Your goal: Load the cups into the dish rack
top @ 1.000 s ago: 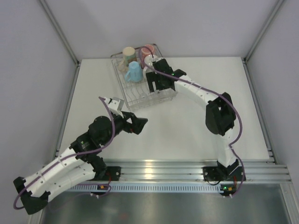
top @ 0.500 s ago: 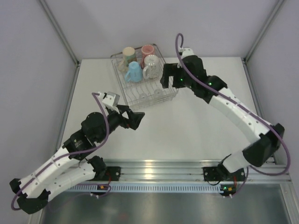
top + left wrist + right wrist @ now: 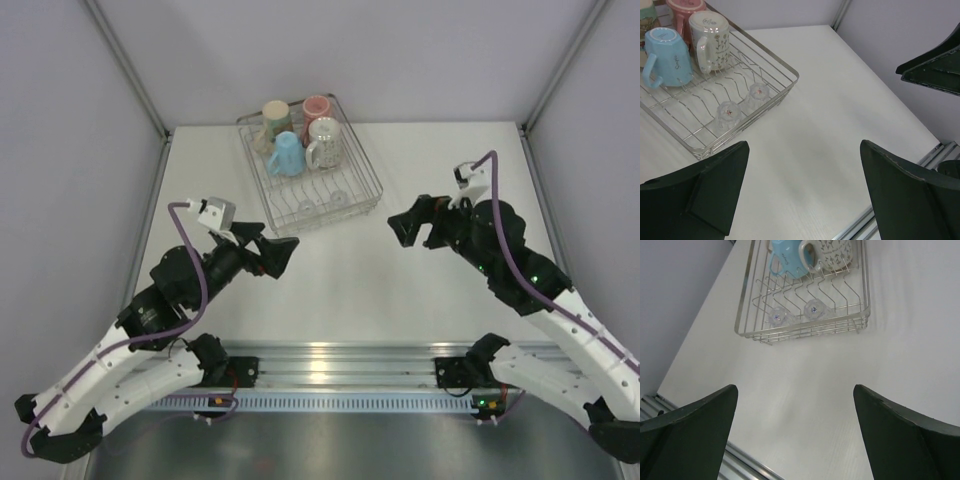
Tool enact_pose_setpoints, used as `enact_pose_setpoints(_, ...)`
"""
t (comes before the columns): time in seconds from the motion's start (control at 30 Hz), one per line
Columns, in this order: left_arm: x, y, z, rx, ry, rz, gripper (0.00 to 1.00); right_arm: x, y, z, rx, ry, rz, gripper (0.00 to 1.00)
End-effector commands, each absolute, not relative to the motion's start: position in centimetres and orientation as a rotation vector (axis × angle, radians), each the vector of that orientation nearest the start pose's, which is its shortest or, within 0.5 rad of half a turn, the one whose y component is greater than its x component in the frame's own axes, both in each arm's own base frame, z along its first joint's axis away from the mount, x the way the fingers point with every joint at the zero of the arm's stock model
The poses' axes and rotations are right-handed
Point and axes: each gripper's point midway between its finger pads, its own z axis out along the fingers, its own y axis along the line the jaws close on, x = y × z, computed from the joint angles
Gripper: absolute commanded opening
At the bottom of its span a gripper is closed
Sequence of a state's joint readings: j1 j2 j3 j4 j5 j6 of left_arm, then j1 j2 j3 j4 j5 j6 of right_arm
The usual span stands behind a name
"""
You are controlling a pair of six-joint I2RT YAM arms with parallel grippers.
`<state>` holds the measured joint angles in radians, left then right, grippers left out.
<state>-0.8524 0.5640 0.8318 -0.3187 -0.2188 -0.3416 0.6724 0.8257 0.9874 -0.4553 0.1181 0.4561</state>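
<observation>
Top view: the rack (image 3: 372,178) sits at the far middle of the table (image 3: 340,275), turned a bit askew. All the cups I can see are in it. The tan cup (image 3: 275,112) and pink cup (image 3: 316,106) are along the far side, with the blue cup (image 3: 285,155) and the mug (image 3: 325,140) just in front of them. Two glasses (image 3: 305,207) are near the front edge. The left gripper (image 3: 274,248) hangs over bare table just near the rack's front corner, jaws spread wide with nothing in them. The right gripper (image 3: 408,226) is off to the rack's right, a little apart from it, also wide open and empty.

Left wrist: both fingers (image 3: 715,190) are spread far apart over plain tabletop. The rack fills the upper left. The blue cup stands mouth-down, handle toward the camera, and the mug stands mouth-down right beside it. The glasses are upside down by the near rim.

Right wrist: fingers (image 3: 905,435) are parted just as wide, holding nothing. The rack is at the top of the frame, glasses in the front row, blue cup and mug cut off by the top edge.
</observation>
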Motion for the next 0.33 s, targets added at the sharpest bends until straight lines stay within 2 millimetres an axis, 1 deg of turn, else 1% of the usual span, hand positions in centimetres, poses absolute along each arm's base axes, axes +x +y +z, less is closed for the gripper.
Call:
enact_pose_setpoints(0.0,18.7,-18.0,34.7,0.232,1.603,-0.782,0.98,23.1,18.3,31.6,-0.091,1.818,0.722,0.99)
enact_pose_setpoints(0.03,18.7,-18.2,34.6,0.234,1.603,-0.787,0.98,22.6,17.9,31.9,-0.075,1.801,0.733,0.99)
enact_pose_setpoints(0.07,18.7,-18.2,34.6,0.234,1.603,-0.785,0.98,22.6,17.7,31.4,-0.065,1.802,0.730,0.99)
enact_pose_setpoints(0.13,18.9,-18.2,34.8,0.228,1.604,-0.786,0.98,22.3,17.4,31.6,-0.055,1.786,0.737,0.99)
enact_pose_setpoints(0.2,18.8,-18.5,35.4,0.224,1.596,-0.803,0.98,22.2,17.1,31.4,-0.051,1.789,0.727,0.99)
enact_pose_setpoints(0.3,18.9,-19.0,35.6,0.223,1.598,-0.829,0.98,22.0,16.7,31.7,-0.036,1.783,0.719,1.00)
